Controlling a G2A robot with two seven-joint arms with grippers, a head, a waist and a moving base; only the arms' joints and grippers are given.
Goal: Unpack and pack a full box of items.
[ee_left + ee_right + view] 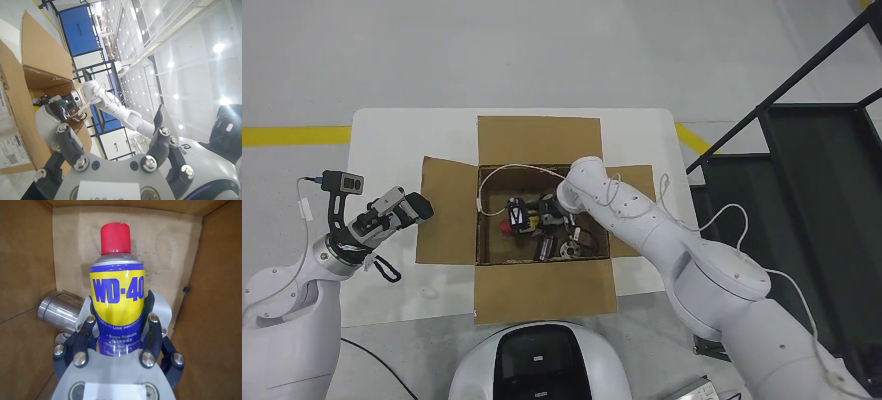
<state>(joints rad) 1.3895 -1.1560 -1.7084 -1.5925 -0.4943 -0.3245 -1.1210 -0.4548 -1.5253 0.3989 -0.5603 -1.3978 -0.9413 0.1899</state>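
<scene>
Cardboard box [542, 290] surrounds the right gripper [119, 298], which clamps a red-capped spray can [117, 283]; a steel cylinder [58, 311] lies just beside it. The left gripper [103, 115] hangs spread wide, outside the box's flap.

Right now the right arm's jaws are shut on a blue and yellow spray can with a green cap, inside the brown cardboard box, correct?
Not quite: the cap is red, not green, as the right wrist view shows. Otherwise yes: the right jaws are shut on the blue and yellow spray can inside the brown cardboard box.
</scene>
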